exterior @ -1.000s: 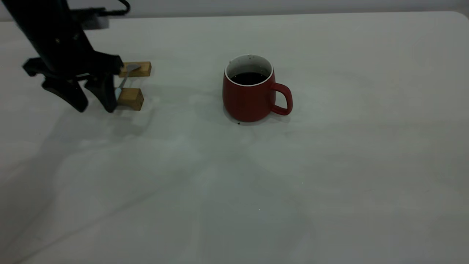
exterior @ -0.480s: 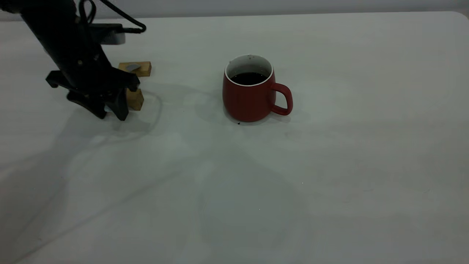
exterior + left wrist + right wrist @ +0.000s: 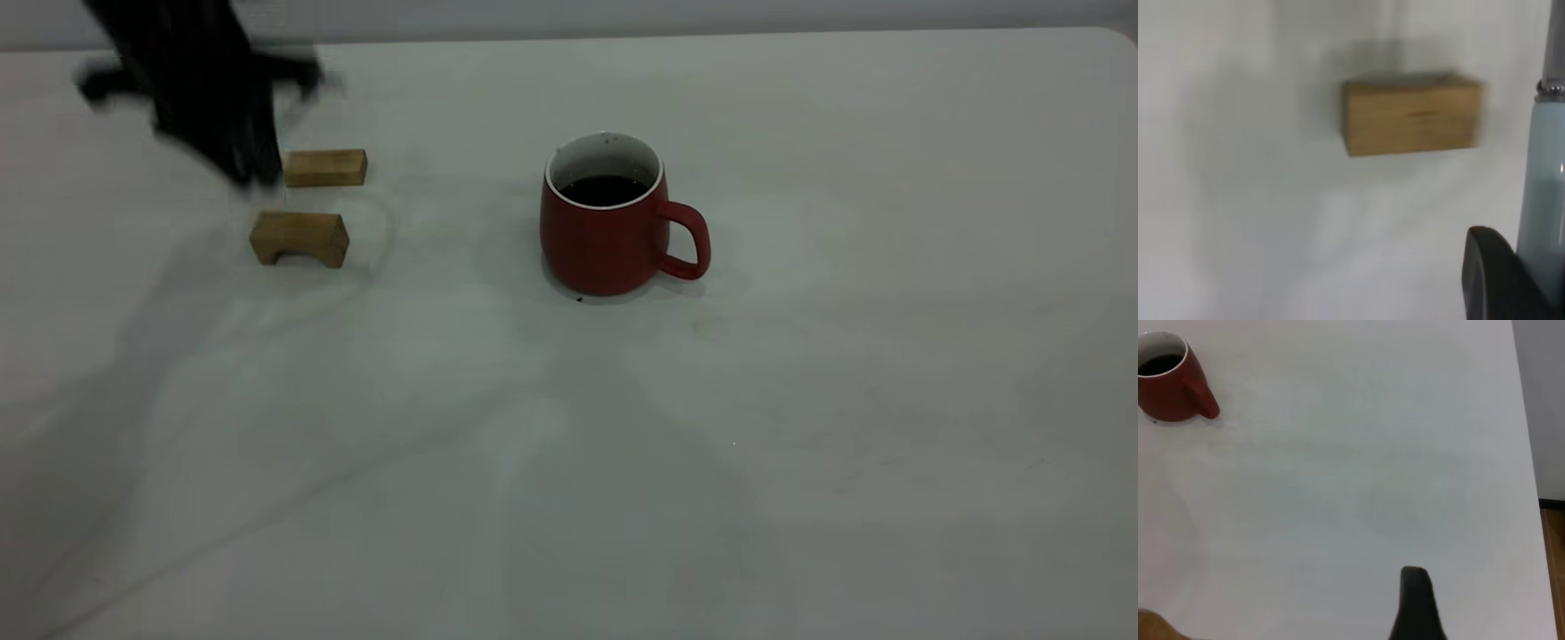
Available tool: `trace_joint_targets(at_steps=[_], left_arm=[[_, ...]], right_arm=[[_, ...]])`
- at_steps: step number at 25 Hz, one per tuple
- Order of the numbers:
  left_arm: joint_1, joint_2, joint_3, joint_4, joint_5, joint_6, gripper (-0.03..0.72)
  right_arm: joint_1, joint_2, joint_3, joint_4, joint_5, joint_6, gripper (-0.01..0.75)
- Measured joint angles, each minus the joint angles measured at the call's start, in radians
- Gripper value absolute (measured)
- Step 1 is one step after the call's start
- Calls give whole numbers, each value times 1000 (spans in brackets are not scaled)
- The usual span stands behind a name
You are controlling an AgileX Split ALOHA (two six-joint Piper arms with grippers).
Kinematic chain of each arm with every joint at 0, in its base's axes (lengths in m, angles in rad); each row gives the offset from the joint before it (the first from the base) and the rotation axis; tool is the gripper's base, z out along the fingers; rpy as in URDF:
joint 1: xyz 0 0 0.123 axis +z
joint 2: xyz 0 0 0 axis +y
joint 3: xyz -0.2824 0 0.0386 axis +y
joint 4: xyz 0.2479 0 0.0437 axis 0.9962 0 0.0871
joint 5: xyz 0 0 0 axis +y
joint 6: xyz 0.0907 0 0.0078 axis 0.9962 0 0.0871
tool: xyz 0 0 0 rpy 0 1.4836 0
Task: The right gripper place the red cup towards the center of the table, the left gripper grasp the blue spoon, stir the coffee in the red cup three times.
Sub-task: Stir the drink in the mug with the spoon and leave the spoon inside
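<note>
The cup [image 3: 603, 227] sits mid-desk [image 3: 800, 400] with coffee [image 3: 605, 188]. The left end effector [image 3: 244, 164], above the blocks [image 3: 299, 238], pinches the spoon [image 3: 1543, 193]; next, carry it to the cup and stir.

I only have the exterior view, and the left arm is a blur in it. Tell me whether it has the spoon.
Observer: Yes. In the left wrist view the blue spoon sits in the left gripper, with its pale handle against one of the dark fingers.
Operator: Give me the right gripper. It's out of my view.
Observer: The right gripper hangs over bare table, well away from the red cup.
Operator: Check the block under the left arm.
Observer: The wooden block lies flat with nothing on it.
</note>
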Motion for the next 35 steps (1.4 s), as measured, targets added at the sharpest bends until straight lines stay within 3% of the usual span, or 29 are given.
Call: trace_joint_targets(at_steps=[6,12,17,22,29,35], left_arm=[[0,-64,-124,-284,265,-393,148],[0,-64,-129,-736,430,-758,148],[-10,-58,-129,-1031,445,-874,148],[-40,4,-129,-1192,447,-991,148],[-70,145,-129,-1318,426,-1070,148],[-70,244,-130,-1351,388,-973,148]], right_arm=[[0,0,0,0,0,0,591],[0,0,0,0,0,0,591],[0,0,0,0,0,0,591],[0,0,0,0,0,0,591],[0,0,0,0,0,0,591],[0,0,0,0,0,0,591]])
